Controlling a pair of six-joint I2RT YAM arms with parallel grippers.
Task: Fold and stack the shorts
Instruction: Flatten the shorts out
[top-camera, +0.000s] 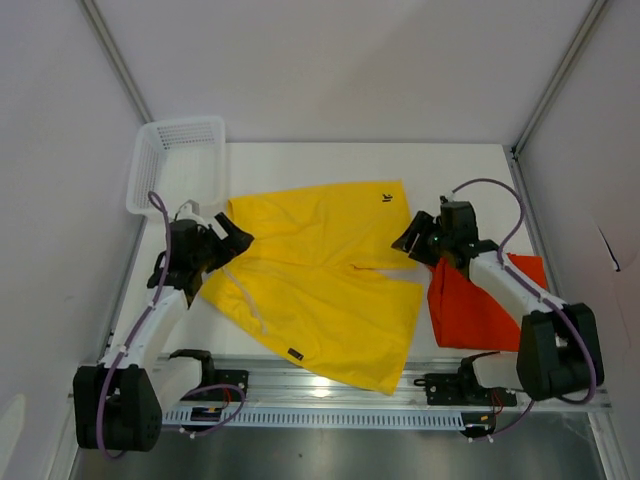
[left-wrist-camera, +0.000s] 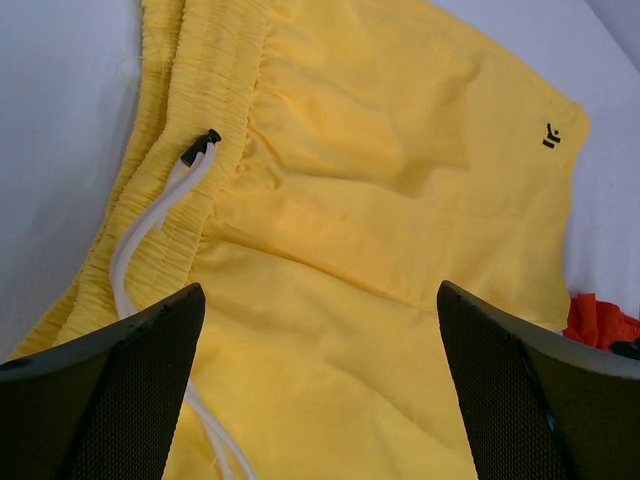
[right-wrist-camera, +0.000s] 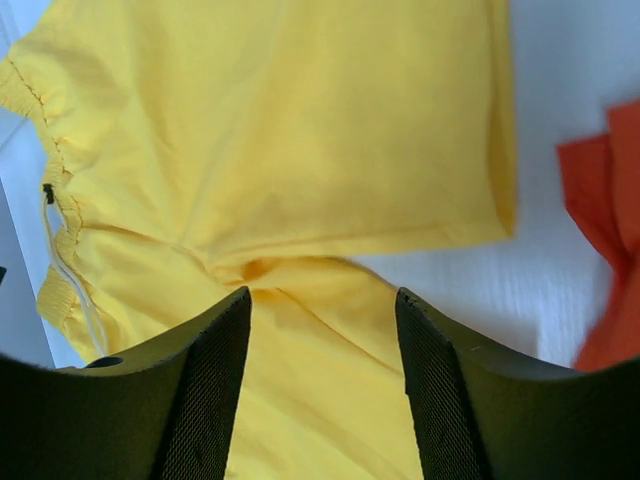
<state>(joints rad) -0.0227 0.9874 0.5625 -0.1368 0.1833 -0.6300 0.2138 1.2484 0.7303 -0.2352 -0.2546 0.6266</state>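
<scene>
The yellow shorts (top-camera: 320, 290) lie spread flat across the middle of the table, with the black logo (top-camera: 386, 196) at the far right leg and the waistband to the left. The white drawstring (left-wrist-camera: 150, 215) trails off the waistband. My left gripper (top-camera: 235, 240) (left-wrist-camera: 320, 290) hovers open over the waistband end, nothing between its fingers. My right gripper (top-camera: 405, 240) (right-wrist-camera: 322, 295) stands open above the far leg's hem at the right edge, the fabric lying loose beneath it. The orange-red shorts (top-camera: 470, 310) (right-wrist-camera: 610, 200) lie to the right, partly under the right arm.
A white mesh basket (top-camera: 180, 160) stands at the far left corner of the table. A metal rail (top-camera: 320, 385) carrying both arm bases runs along the near edge. Grey walls close in the left, right and back.
</scene>
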